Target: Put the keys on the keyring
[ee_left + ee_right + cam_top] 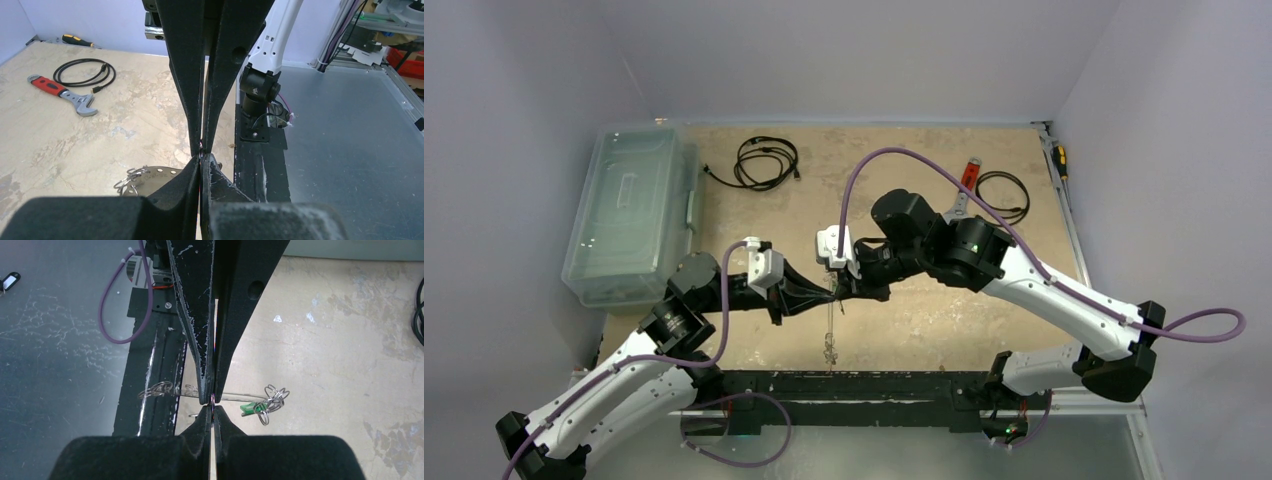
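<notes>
The left fingers (186,184) are pressed fully together, and so are the right fingers (231,430). The two pairs meet tip to tip above the near half of the table (924,320), the left arm reaching in from 9 o'clock and the right arm from 3 o'clock in the top view. A speck of red shows in the slit where the tips meet, too small to identify.

The keyring (231,397) crosses exactly at that meeting point as a flat plate with holes. Seen from above, it hangs from the tips toward 6 o'clock, clear of the table. I cannot tell which pair actually pinches it.

In the right wrist view the plate runs from 9 to 3 o'clock across the fingertips. A green-tagged key (247,408) hangs on it at 3 o'clock, just beside a cluster of small wire rings (273,398). Some pale metal pieces (160,388) sit on the plate at 9 o'clock; their shape is hard to read.

From the meeting point in the top view, a red-handled wrench (62,93) lies flat on the table at 1 o'clock. A coiled black cable (85,74) lies just beside it at 2 o'clock. A yellow-and-black screwdriver (77,40) lies beyond them at the table's far right edge. A second black cable (766,162) lies at 11 o'clock, and a clear plastic box (629,215) stands at 9 to 10 o'clock by the left edge.
</notes>
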`<control>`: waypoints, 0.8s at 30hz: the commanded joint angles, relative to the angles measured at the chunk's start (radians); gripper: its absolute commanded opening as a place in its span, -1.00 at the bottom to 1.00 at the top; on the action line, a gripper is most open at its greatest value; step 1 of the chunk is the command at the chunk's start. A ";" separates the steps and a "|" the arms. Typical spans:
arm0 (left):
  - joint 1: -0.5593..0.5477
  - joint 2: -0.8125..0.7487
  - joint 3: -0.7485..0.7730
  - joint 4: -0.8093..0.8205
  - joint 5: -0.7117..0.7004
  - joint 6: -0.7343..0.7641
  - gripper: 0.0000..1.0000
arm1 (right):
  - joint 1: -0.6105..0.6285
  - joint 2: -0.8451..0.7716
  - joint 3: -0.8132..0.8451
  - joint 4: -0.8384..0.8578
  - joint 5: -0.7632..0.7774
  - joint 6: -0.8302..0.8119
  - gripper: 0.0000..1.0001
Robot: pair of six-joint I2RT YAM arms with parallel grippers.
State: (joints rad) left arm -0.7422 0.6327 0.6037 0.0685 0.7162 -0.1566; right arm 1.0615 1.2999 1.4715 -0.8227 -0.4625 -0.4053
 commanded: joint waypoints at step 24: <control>0.002 -0.150 -0.050 0.125 -0.095 -0.069 -1.00 | 0.014 -0.250 -0.270 0.488 -0.037 0.114 -0.03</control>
State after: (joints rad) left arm -0.7418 0.4980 0.5537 0.1276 0.6441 -0.2188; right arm 1.0718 1.1084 1.2568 -0.4858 -0.4675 -0.3401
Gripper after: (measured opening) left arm 0.006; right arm 0.500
